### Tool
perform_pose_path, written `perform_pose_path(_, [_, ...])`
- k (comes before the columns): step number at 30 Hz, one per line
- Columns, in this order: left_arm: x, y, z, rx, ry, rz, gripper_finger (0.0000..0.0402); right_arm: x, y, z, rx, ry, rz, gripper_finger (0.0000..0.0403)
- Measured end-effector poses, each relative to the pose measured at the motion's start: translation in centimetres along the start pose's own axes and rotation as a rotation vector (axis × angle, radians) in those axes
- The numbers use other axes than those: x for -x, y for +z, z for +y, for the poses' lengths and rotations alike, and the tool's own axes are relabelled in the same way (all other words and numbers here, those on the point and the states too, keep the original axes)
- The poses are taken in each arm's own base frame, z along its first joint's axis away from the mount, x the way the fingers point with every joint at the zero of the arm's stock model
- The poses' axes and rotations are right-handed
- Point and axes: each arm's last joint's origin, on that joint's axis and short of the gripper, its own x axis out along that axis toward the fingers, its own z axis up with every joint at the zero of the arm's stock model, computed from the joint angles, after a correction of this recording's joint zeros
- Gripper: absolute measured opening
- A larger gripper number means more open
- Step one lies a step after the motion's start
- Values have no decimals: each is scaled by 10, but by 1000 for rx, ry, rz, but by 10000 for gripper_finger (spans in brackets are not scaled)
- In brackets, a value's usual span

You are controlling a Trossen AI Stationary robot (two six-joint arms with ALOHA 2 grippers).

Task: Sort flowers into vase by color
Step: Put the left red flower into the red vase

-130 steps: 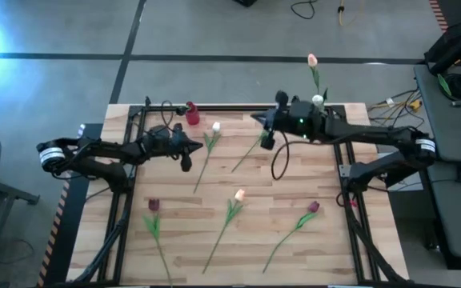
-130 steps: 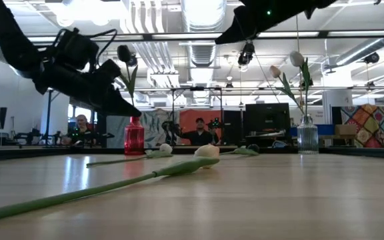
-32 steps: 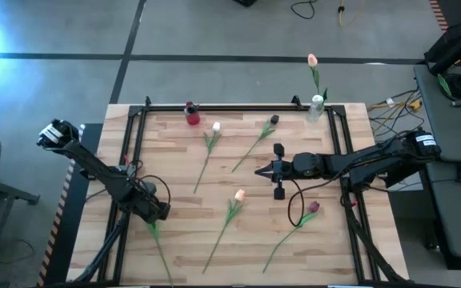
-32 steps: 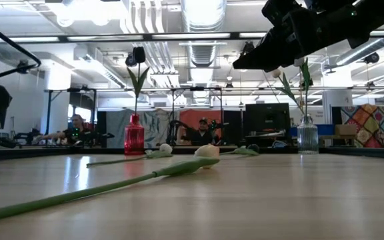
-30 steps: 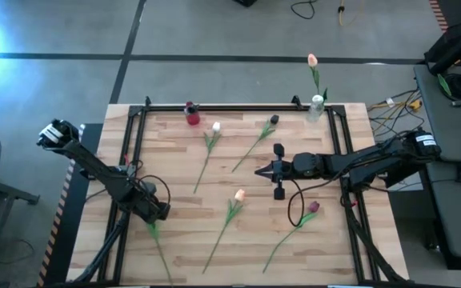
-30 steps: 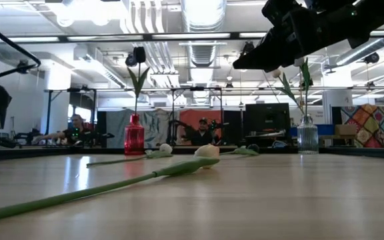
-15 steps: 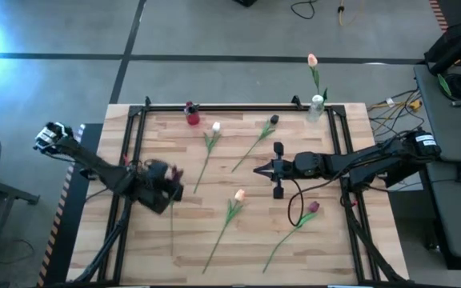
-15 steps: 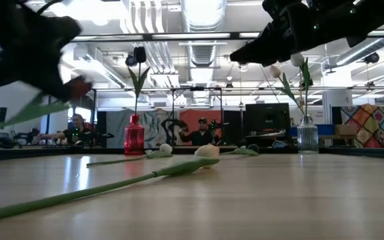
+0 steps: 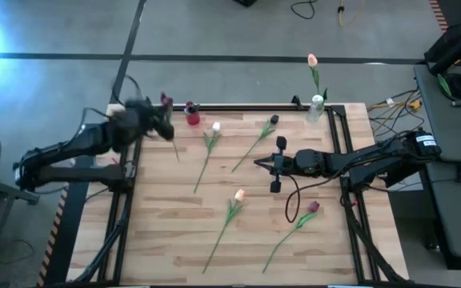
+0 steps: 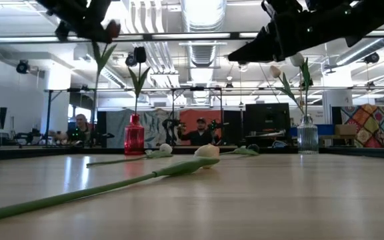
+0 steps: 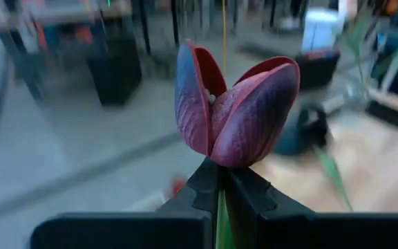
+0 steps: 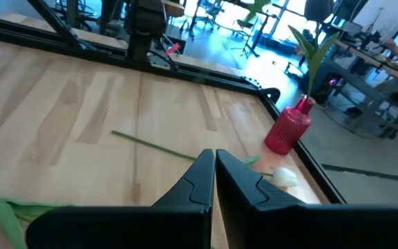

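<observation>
Up from the near-left worktop (image 9: 294,240) swung our left tool (image 9: 163,122), clamped on a maroon tulip (image 11: 235,114) beside the red vase (image 9: 191,114). We judged delivery underway; next, stem down its neck. Right tool (image 9: 264,166) hovered mid-worktop, fingers together.

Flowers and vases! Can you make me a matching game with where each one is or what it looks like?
Things:
1. maroon tulip
2. red vase
3. clear vase
4. peach tulip

Matches:
A. lying in the table's middle
B. holds a pale pink flower
C. held by the left gripper
D. holds a dark flower

Pairs: 1-C, 2-D, 3-B, 4-A
</observation>
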Motion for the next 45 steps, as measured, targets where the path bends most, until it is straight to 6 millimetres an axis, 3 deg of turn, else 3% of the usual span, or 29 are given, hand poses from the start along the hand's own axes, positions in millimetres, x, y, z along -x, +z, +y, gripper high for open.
perform_pose_path(6, [-20,42,37,-17,-98,-242,0,0,6,-2,-5,-34,-61,9])
perform_pose_path(13, [-60,77,74,-56,-132,-292,0,1,11,-6,-21,-91,-104,9])
perform_pose_path(18, [-90,87,81,-122,-118,-249,0,1,12,-8,-34,-115,-114,9])
perform_pose_path(24, [-112,94,83,-173,-109,-232,0,1,13,-8,-42,-121,-124,9])
perform_pose_path(32, [-122,98,86,-172,-102,-231,0,1,13,-9,-38,-139,-120,9])
perform_pose_path(45, [-114,100,86,-111,-106,-253,0,1,13,-9,-36,-140,-119,9])
